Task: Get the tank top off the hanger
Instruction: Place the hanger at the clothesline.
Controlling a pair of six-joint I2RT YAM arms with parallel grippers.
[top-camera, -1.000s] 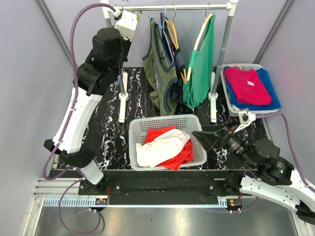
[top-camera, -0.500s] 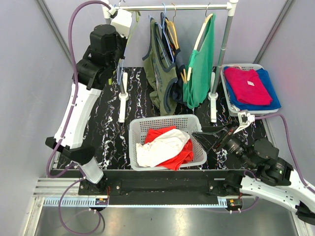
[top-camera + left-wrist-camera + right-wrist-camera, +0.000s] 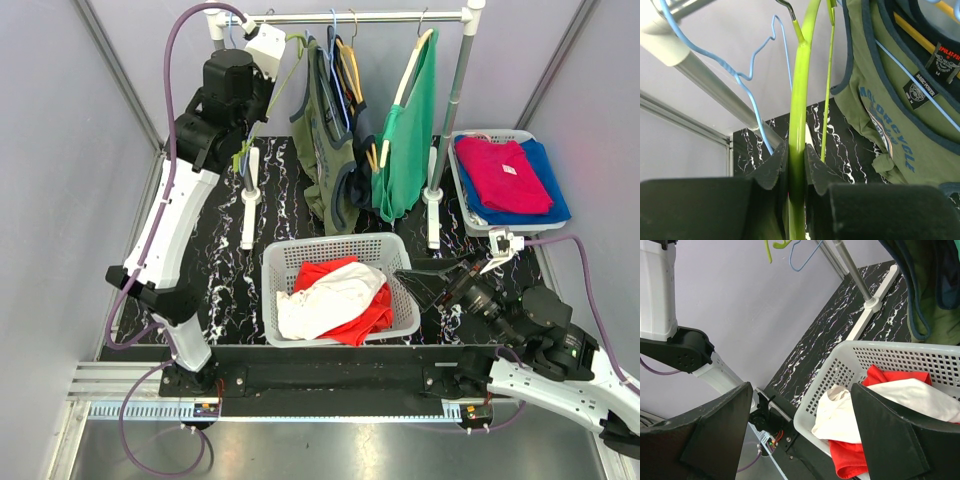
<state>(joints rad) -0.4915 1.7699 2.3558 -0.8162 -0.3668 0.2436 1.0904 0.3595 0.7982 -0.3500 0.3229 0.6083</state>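
**Left wrist view.** The left claw (image 3: 796, 172) is closed on the stem of a lime-green plastic hanger (image 3: 799, 100), which carries no garment where it is visible. Just to its right, the olive tank top (image 3: 875, 110) hangs below the rail (image 3: 715, 85). A thin blue hanger arm (image 3: 920, 90) is seen inside its neckline. Navy edge trim and printed lettering are noted. The fabric is judged to be light, limp knit that will drape and stretch rather than hold shape. A grip on a shoulder strap is advised, so that the strap can be slid off the hanger arm.

**Top external view.** The olive tank top hangs left of the rail's middle, near a green tank top (image 3: 408, 150), above the marbled black desk (image 3: 215, 270). Red and white cloth is held in a white lattice basket (image 3: 335, 245).

**Right wrist view.** The right claw (image 3: 801, 405) is spread open and empty, well above the desk near the basket.
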